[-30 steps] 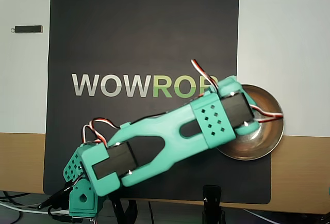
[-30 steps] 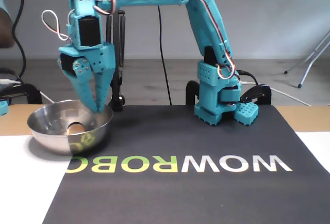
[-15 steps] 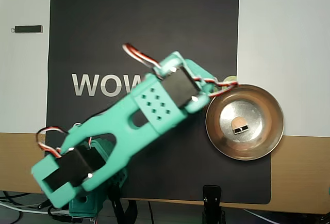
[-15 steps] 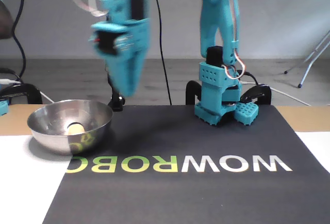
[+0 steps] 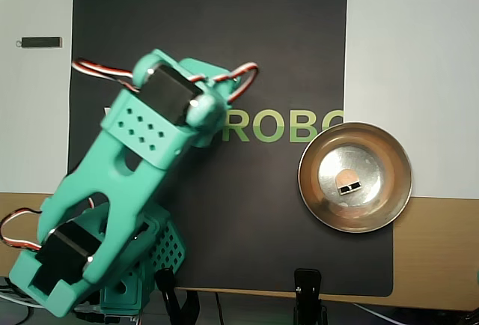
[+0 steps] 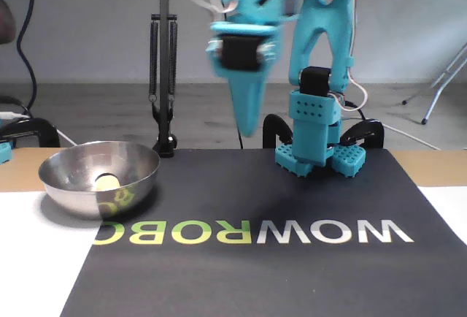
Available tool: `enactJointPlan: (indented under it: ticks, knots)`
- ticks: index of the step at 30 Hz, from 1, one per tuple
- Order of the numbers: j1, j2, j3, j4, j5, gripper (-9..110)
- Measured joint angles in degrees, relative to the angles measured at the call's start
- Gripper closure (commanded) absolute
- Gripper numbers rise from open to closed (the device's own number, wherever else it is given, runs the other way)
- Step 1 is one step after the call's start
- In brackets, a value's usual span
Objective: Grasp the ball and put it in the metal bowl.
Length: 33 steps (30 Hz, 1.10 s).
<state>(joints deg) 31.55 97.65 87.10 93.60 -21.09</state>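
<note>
Low on the flat bottom of the metal bowl [image 5: 378,209] rests the ball [image 5: 347,182], a small peach piece, rounded at one end, near the bowl's centre in the overhead view; the fixed view shows the ball [image 6: 106,182] inside the bowl [image 6: 131,173] at the lower left of the frame; the bowl stands at the right edge of the black mat [image 5: 284,55] in the overhead view, partly over the pale counter [image 5: 412,48]; green and white letters [image 5: 281,125] printed on the mat run beside the bowl's upper left; well apart from the bowl, the teal arm [image 5: 127,190] fills the left half of the overhead view; the end effector [image 6: 248,123] hangs point-down at upper centre of the fixed view, blurred, its fingers drawn together to a narrow tip with nothing between them; a small dark stick [image 5: 40,42] lies at the upper left on the counter.
</note>
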Motion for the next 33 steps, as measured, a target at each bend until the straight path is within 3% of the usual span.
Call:
enactJointPlan:
  ticks: [16, 33]
  knots:
    - [-18.3, 0.3, 0.0, 0.0, 0.3, 102]
    - [-34.7, 0.3, 0.0, -0.8, 15.9, 102]
